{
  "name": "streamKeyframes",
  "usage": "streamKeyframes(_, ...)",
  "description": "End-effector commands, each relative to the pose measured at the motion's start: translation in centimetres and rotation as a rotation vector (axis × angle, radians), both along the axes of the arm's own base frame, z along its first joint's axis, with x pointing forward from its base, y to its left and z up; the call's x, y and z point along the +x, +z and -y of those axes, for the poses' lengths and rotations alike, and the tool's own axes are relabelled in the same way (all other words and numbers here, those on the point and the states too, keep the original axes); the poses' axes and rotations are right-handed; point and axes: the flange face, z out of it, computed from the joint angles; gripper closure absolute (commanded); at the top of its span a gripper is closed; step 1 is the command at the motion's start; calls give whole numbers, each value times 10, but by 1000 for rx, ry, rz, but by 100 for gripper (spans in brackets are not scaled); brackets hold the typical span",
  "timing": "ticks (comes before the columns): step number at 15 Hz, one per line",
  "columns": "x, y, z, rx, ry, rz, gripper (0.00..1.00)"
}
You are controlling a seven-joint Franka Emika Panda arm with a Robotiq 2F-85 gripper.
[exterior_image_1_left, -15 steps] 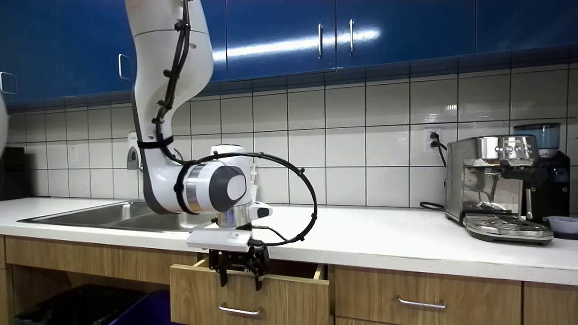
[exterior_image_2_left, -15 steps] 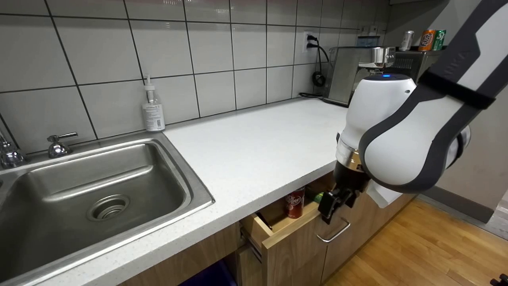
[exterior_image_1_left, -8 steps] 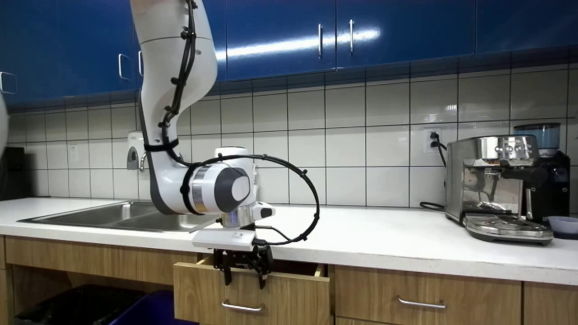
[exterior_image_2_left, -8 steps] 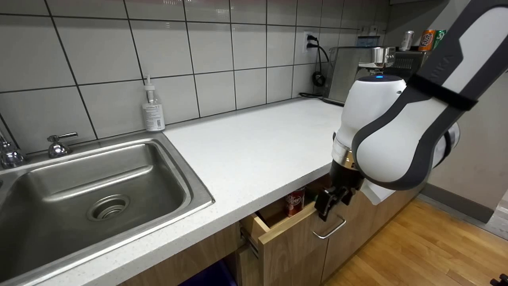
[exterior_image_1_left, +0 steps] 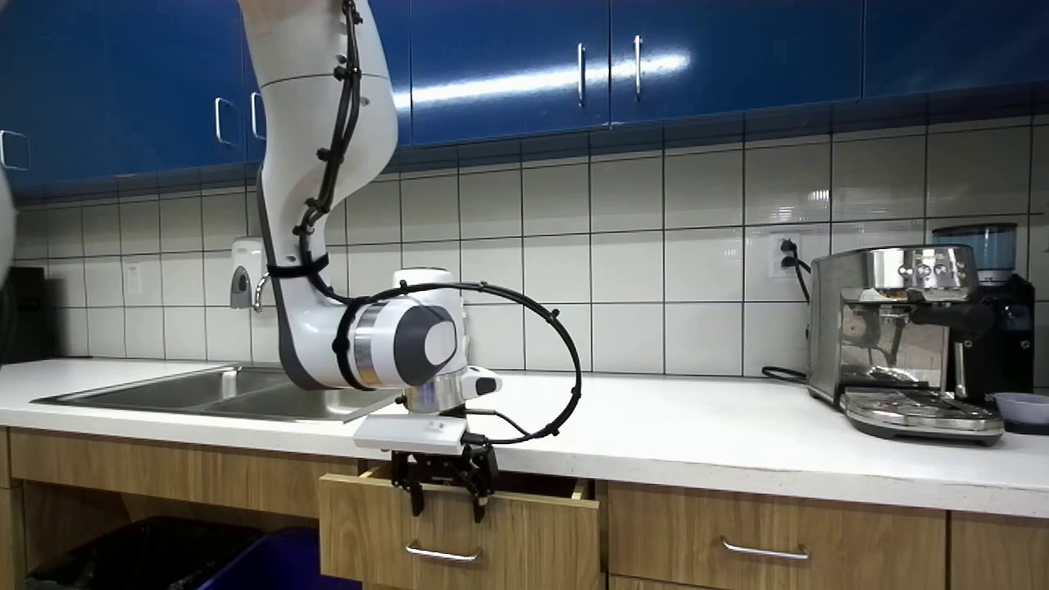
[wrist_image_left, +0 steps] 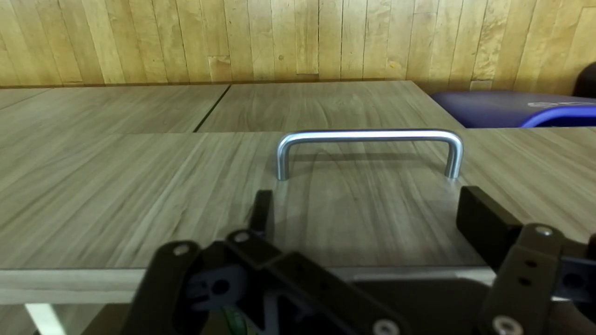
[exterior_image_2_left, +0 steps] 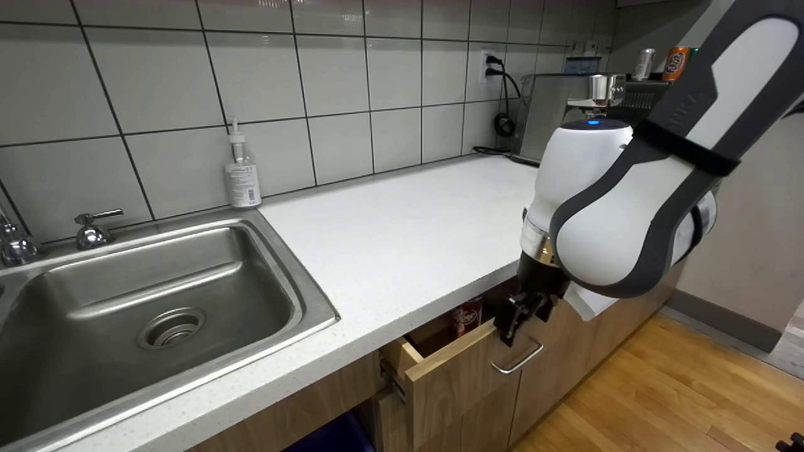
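Drawer [exterior_image_1_left: 508,533] stands partly open beneath the white desk [exterior_image_2_left: 408,232]; a red can [exterior_image_2_left: 467,315] is inside. My pincer [wrist_image_left: 366,195] is spread wide and holds nothing, hanging at the top edge of the front panel [wrist_image_left: 363,223], above the metal handle [wrist_image_left: 370,135]. Contact with the panel I cannot confirm. I rate the panel stiff and sturdy; on its side runner [exterior_image_2_left: 394,382] the drawer should slide with modest effort. The handle is probably hard and slick, best gripped mid-bar, square on.
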Motion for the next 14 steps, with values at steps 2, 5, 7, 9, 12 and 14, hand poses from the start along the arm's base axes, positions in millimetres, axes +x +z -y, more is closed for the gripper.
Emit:
streamKeyframes(2, 2, 3, 2, -7, -19, 22, 0)
streamKeyframes(5, -7, 6, 0, -5, -15, 27, 0)
streamKeyframes(7, -13, 7, -1, -5, -16, 33, 0)
streamKeyframes(9, -20, 7, -3, -2, -16, 37, 0)
streamKeyframes(12, -30, 9, -6, 1, -13, 43, 0)
streamKeyframes(14, -36, 15, -7, -1, -12, 55, 0)
